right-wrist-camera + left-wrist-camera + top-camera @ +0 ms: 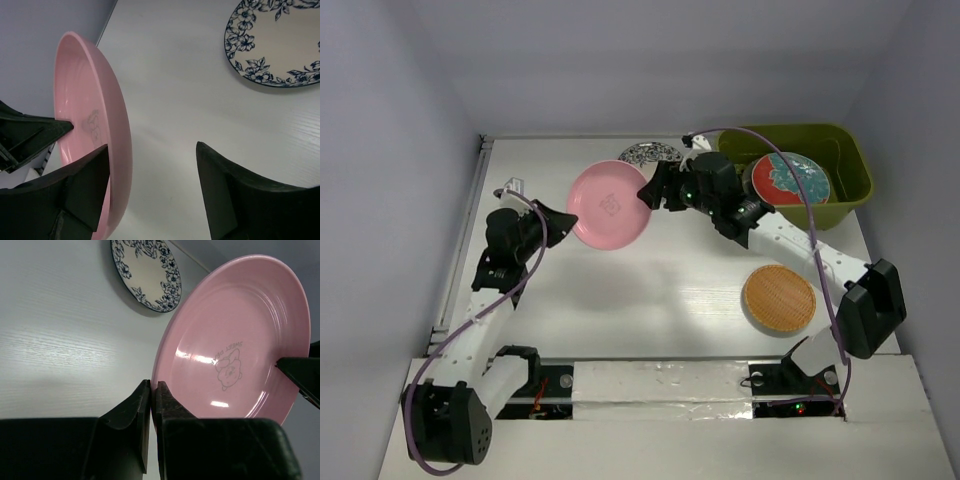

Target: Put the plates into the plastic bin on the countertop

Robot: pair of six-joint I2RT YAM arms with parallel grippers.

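Note:
The pink plate (pixel 608 205) is held tilted above the countertop (pixel 650 290). My left gripper (pixel 568 213) is shut on its left rim; in the left wrist view the fingers (pixel 154 385) pinch the plate (pixel 235 340) edge. My right gripper (pixel 650 192) stands open astride the opposite rim (pixel 90 115), one finger inside the plate, the other well clear. The gap between its fingertips (pixel 151 147) is wide. A blue-white patterned plate (pixel 650 153) lies flat behind. The olive plastic bin (pixel 855 165) holds a red plate with a teal flower (pixel 786 180).
An orange-brown plate (pixel 779 298) lies flat on the countertop near the right arm. The blue-white plate (pixel 272 45) shows at the upper right of the right wrist view. Walls enclose the table on the left, back and right.

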